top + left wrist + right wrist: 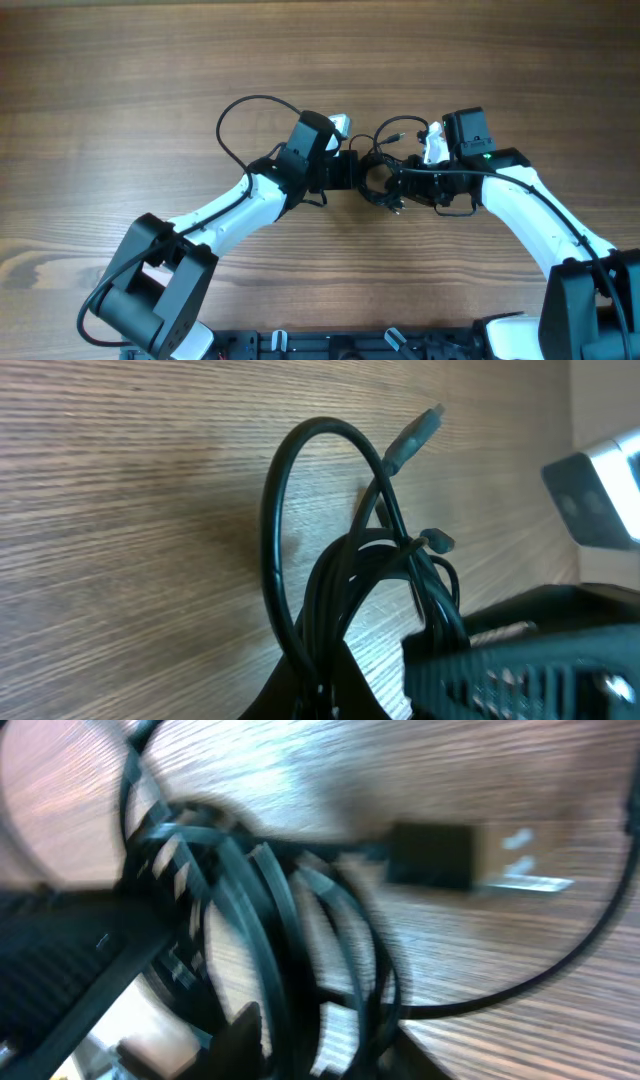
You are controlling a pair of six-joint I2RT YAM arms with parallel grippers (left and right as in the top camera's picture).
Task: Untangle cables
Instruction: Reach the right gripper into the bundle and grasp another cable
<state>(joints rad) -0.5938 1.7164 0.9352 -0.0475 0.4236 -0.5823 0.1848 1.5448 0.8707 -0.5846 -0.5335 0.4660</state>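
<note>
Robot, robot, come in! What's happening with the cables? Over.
Left end effector shut on the cables. Right end effector at them too, grip unclear. Cables in one knot, a plug sticking out.

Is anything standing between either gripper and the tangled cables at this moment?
Nothing visible does. The left gripper is shut on the cables, whose loops run down into it in the left wrist view. The right gripper sits at the bundle's other side; its own view is too blurred to show a grip.

Wood-grain table [120,90]; tangled black cables [385,195] bunched at centre, plug end against wood.
</note>
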